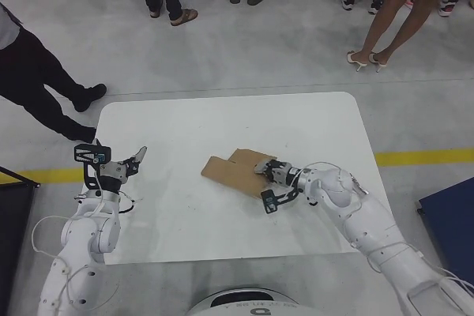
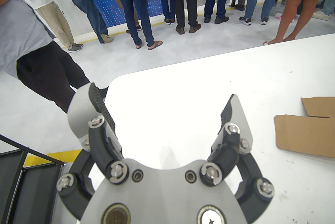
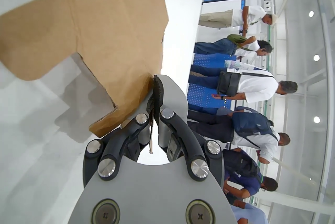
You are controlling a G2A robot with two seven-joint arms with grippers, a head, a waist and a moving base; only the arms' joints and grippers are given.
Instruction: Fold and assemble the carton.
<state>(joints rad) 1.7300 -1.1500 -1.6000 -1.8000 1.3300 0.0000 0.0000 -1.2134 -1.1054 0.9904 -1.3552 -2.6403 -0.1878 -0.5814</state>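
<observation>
**Right tool clamps the flat carton's edge; left tool stands wide, well off**

The carton is a brown cardboard blank, not yet folded into a box. It lies spread on the white worktop, with bare surface showing on every side of it. Its outline is notched, with cut flaps along the side farthest from the robot, and a crease line runs across the panel in the right wrist view.

The right tool sits at the carton's right-hand edge. Its pads are drawn narrow and pinch a thin strip of the cardboard between them, so the tool holds the carton there. Beside the grip, the carton's cut-out corner throws a grey shadow on the worktop; how far that corner stands off the surface cannot be told.

The left tool is well apart from the carton, off to its left, and points forward, away from the robot. Its two fingers are spread wide with nothing between them. The ribbed black pads face each other across bare worktop. From that wrist, the carton shows beyond the fingertips and off to one side, touching neither finger.
</observation>
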